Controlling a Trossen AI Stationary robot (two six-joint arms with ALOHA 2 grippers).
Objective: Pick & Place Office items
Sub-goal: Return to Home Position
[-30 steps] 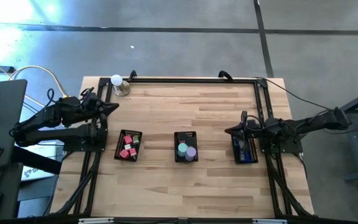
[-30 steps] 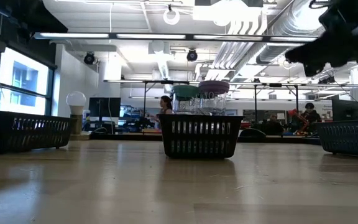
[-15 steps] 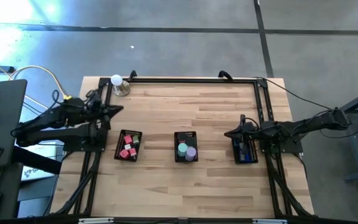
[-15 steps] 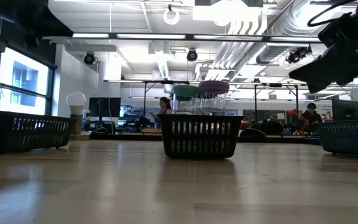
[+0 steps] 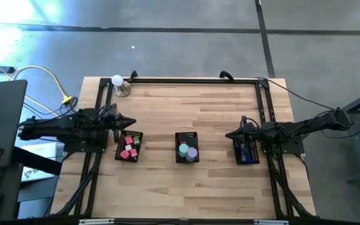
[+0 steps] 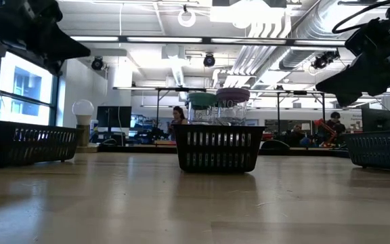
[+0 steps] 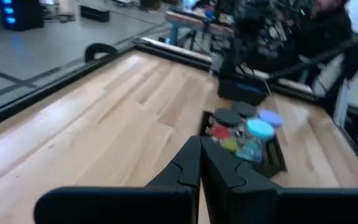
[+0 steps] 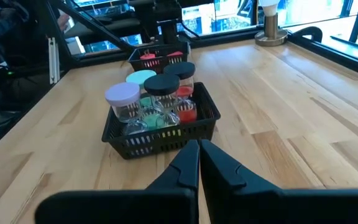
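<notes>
A: When you look straight down, where do the office bits lie?

B: All sit in three black trays in a row across the table (image 5: 186, 106). Red and pink blocks (image 5: 128, 150) fill the left tray (image 5: 130, 132), jars (image 5: 187, 151) with teal and purple lids the middle tray (image 5: 187, 134), blue pieces (image 5: 247, 152) the right tray (image 5: 247, 162).

A: And the grippers?

B: The left gripper (image 5: 132, 121) hangs just behind the left tray. The right gripper (image 5: 228, 134) is beside the right tray's inner rear corner. A lamp (image 5: 117, 81) stands at the rear left corner.

A: From table height?

B: The middle tray stands in the centre, lids poking above its rim. Both arms hang dark in the upper corners, clear of the wood.

A: The left wrist view?

B: Its fingers (image 7: 188, 165) press together, holding nothing; the jars sit ahead.

A: The right wrist view?

B: Fingers (image 8: 185, 165) tight together, empty, pointing toward the jars, with red blocks beyond.
</notes>
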